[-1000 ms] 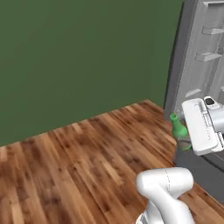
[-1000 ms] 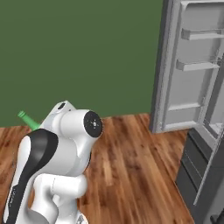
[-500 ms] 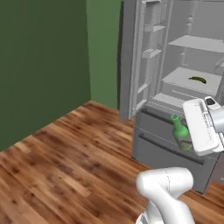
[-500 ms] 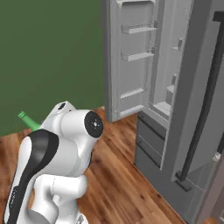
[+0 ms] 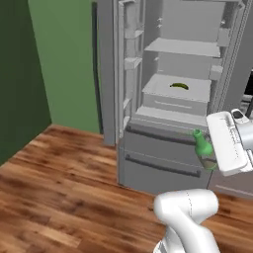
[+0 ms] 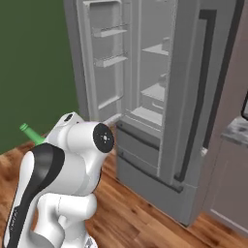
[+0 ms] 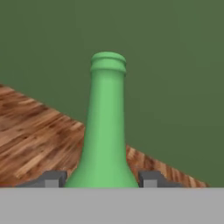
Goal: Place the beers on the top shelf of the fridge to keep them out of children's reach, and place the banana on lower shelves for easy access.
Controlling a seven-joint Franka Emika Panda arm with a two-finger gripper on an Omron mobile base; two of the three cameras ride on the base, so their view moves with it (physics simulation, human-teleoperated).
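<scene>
- Your gripper is pinching the green bottle: in the hand view a dark finger tip sits on each side of the bottle's wide lower part, with the neck rising between them toward the green wall.
- In the left base view you can see the same bottle lying tilted against the white hand at the right edge, its mouth pointing left toward the fridge.
- In the right base view the bottle's neck pokes out to the left from behind the arm's white shoulder.
- The fridge stands open in front of you, its pale inside showing in both base views.
- The banana lies on a lower shelf, just above the drawer-fronted ledge, near the middle of that shelf.
- The top shelf sits above it, a flat pale panel.
- The left door is swung wide, and its narrow racks face you.
- Below the shelves you see two grey drawer fronts with dark bar handles.
- The wooden floor runs from the fridge back to the green wall.
- The held bottle is well apart from the shelves, out in front of the drawer fronts.
</scene>
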